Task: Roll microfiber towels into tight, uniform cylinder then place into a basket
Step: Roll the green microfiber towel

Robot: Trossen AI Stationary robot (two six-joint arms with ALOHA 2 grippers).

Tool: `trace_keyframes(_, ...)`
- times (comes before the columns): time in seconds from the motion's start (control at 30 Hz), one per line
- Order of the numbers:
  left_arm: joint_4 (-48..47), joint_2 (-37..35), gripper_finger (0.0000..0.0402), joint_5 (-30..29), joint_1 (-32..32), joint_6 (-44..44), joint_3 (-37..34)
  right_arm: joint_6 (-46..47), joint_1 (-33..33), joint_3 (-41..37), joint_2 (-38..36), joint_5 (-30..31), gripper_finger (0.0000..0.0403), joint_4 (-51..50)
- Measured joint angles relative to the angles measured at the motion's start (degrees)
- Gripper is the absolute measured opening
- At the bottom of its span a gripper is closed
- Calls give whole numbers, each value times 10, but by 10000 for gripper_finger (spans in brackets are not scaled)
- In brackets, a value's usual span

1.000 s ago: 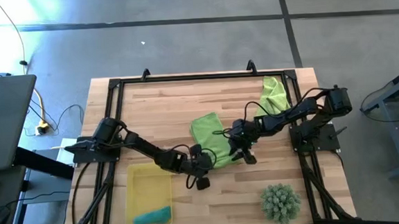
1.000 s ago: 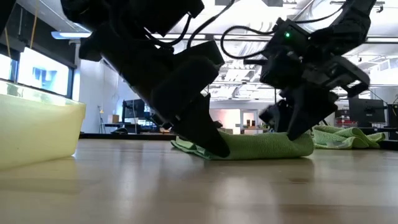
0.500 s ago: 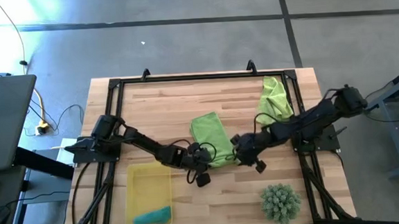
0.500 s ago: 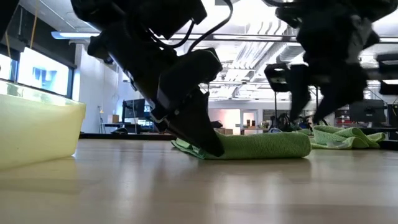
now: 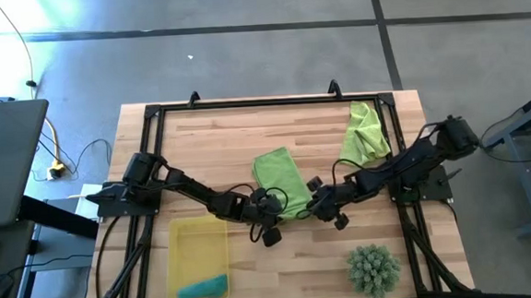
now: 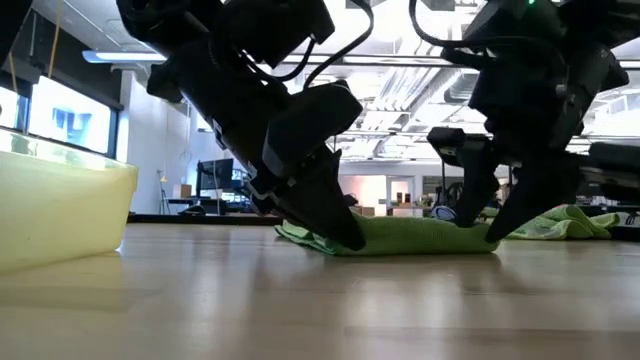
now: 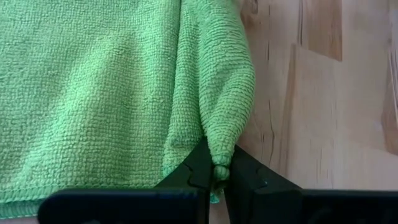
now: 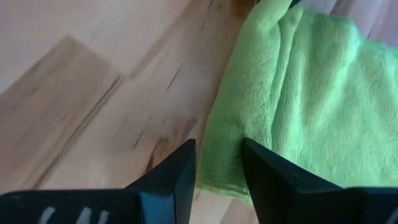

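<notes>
The working lime towel (image 5: pixel 281 178) lies near the table's middle, flat over most of its area, with its near edge rolled up into a short thick fold. In the low view that fold (image 6: pixel 425 235) reads as a low green ridge on the wood.

I see the left gripper (image 5: pixel 268 214) at the roll's left end. In its wrist view the fingers (image 7: pixel 194 175) are pinched almost closed on a bunched corner of the towel (image 7: pixel 217 171), so it has hold of the cloth.

The right gripper (image 5: pixel 329 207) sits at the roll's right end, tips down at the table. Its two fingers (image 8: pixel 175 177) stand a little apart, with the towel's corner edge (image 8: pixel 221 177) showing in the gap between them. I cannot tell whether either finger touches the cloth; nothing is clamped.

The second lime towel (image 5: pixel 364 132) lies crumpled near the far right corner of the table (image 5: pixel 210 143), well apart from both grippers.

The yellow basket (image 5: pixel 195 255) sits at the near left, with the teal towel (image 5: pixel 203 288) lying in its near end.

A spiky green plant (image 5: pixel 374 268) stands near the right front corner.
</notes>
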Motion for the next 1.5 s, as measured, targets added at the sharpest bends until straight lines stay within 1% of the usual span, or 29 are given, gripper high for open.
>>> trace_keyframes(0.23,11,1,15,5,0,0,-1,-2,-13,1,24,-1,126,9)
trace_keyframes(0.47,17,2,18,22,0,1,-1,22,-25,2,36,-3,180,13)
trace_keyframes(0.53,19,0,23,34,1,1,-1,48,-30,2,36,-7,186,13)
trace_keyframes(0.6,19,-1,29,44,1,1,-1,65,-35,2,37,-11,184,12)
trace_keyframes(0.7,19,-8,37,55,1,2,-1,78,-43,2,37,-26,163,8)
trace_keyframes(0.83,16,-19,50,61,1,2,-2,105,-49,2,37,-31,115,8)
trace_keyframes(0.93,10,-27,64,66,1,18,-3,135,-53,2,38,-29,76,5)
trace_keyframes(1.13,-35,-55,89,79,-1,36,-3,184,-54,2,38,-33,12,-1)
trace_keyframes(1.2,-49,-64,95,82,-1,37,-3,199,-54,2,38,-51,6,-4)
trace_keyframes(1.27,-59,-70,98,82,-4,48,-3,227,-59,2,37,-83,8,-8)
trace_keyframes(1.4,-59,-86,99,77,-17,111,-2,303,-82,12,39,-184,4,-24)
trace_keyframes(1.5,-58,-93,99,50,-31,159,-2,378,-105,20,41,-281,4,-35)
